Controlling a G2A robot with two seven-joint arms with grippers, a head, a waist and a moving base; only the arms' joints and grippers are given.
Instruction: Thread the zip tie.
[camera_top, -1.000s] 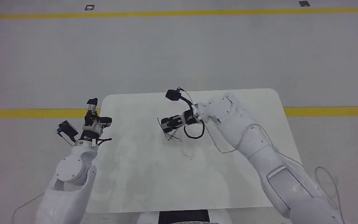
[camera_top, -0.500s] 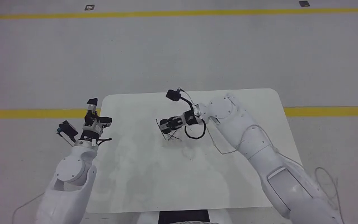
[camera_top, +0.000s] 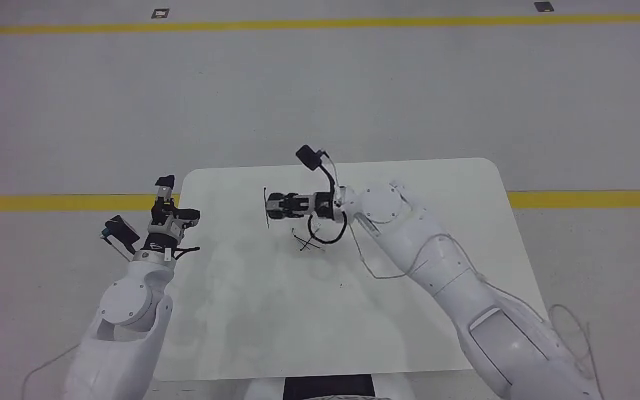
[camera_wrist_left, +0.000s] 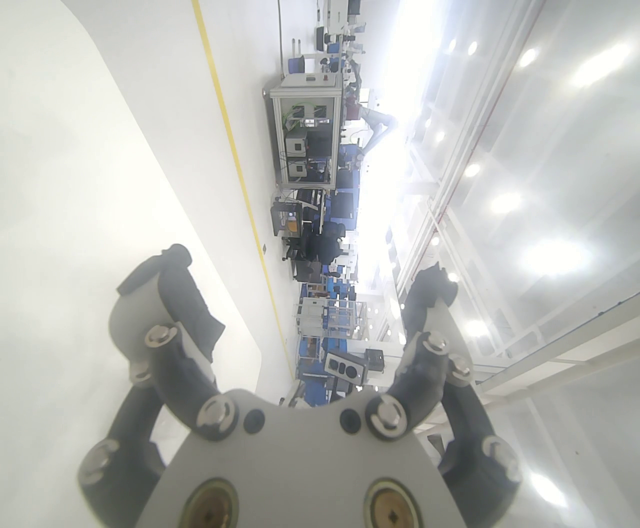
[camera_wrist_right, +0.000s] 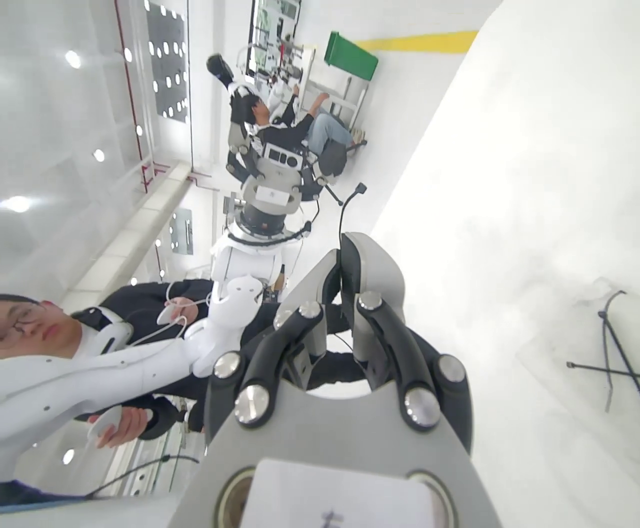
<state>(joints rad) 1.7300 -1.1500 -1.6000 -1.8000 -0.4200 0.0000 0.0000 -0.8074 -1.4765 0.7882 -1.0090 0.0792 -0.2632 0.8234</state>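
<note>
Over white table | right jaws pinch zip tie | left jaws apart | yellow floor line

I log 1 zip tie in right gripper over table, loose ties lying near it; left gripper beyond table's left edge.

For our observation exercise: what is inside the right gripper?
A black zip tie sticks out of the right gripper; its clamped stretch is hidden within the grip.

Bright overhead glare; shadows seemingly faint.
</note>
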